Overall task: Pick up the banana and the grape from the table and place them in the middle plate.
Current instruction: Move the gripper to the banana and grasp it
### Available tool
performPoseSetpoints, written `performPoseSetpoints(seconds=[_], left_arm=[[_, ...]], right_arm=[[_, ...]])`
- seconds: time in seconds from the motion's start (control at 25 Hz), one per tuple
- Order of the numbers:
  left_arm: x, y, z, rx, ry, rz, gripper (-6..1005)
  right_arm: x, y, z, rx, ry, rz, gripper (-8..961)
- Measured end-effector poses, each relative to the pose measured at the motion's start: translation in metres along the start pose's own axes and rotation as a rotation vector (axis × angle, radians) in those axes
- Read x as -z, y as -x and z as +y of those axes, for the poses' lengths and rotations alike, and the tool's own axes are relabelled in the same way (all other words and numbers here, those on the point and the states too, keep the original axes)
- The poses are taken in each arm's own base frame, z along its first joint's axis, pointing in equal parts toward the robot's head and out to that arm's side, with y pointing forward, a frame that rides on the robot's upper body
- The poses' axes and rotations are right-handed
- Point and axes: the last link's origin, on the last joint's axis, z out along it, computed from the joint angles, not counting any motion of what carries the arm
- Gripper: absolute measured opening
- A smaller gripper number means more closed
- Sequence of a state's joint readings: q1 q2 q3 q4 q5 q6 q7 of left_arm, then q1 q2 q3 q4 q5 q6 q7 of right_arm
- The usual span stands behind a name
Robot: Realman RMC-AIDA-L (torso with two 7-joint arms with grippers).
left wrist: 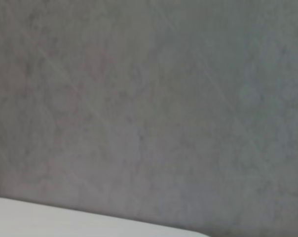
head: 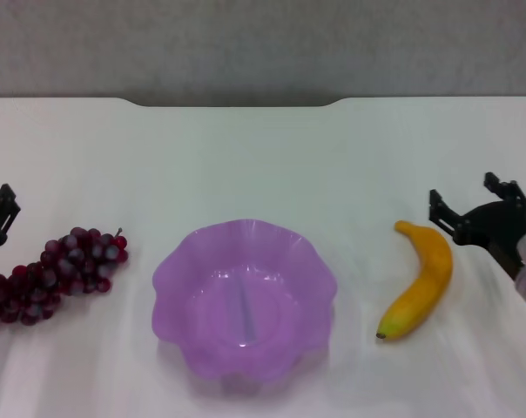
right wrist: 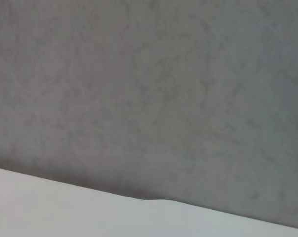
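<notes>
The purple scalloped middle plate (head: 244, 300) sat at the centre of the white table (head: 263, 165) and held nothing. The grape bunch (head: 56, 273) lay on the table to the robot's left of the plate, well apart from it, stem end towards the plate. The banana (head: 420, 280) lay to the plate's right, apart from it, its dark tip nearest the robot and its curve bowed outward.

The right gripper (head: 474, 207) stood just beyond the banana's far end, fingers spread and empty, touching nothing. The left gripper (head: 0, 218) showed only partly at the frame edge, near the far side of the grapes; whether its fingers were spread or closed could not be told. Both wrist views showed only the grey wall and a strip of table edge.

Assessment: neither item had been lifted. The banana appeared smooth, rigid and light, likely slick under the pads; a hold across its thick middle, square to its length, would resist rolling. The grape bunch appeared light but lumpy and loosely jointed, so a grip across the widest part of the cluster seemed safer than one on a single berry, which could slip or flex away.
</notes>
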State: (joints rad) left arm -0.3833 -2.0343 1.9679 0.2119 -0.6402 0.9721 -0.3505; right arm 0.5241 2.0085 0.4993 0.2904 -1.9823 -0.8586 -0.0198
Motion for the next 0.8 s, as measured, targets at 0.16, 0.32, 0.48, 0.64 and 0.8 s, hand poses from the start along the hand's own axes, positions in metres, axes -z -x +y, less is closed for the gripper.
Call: performPoseSetpoints(seconds=[0.16, 0.32, 0.48, 0.64, 0.8], left_arm=[[0.004, 0.004, -0.009, -0.019, -0.033, -0.018, 809], [0.005, 0.008, -0.013, -0.027, -0.048, -0.044, 809], [0.005, 0.01, -0.013, -0.027, -0.053, -0.057, 809], [0.004, 0.011, -0.013, -0.028, -0.055, -0.066, 809], [0.002, 0.011, -0.011, -0.028, -0.053, -0.071, 809]], right_arm=[[-0.01, 0.006, 0.011, -0.025, 0.046, 0.031, 903], [-0.02, 0.017, 0.009, -0.062, 0.086, 0.113, 903], [-0.023, 0.035, 0.006, -0.088, 0.12, 0.203, 903], [-0.018, 0.057, 0.0, -0.061, 0.121, 0.292, 903], [-0.012, 0.088, 0.001, -0.052, 0.124, 0.343, 902]])
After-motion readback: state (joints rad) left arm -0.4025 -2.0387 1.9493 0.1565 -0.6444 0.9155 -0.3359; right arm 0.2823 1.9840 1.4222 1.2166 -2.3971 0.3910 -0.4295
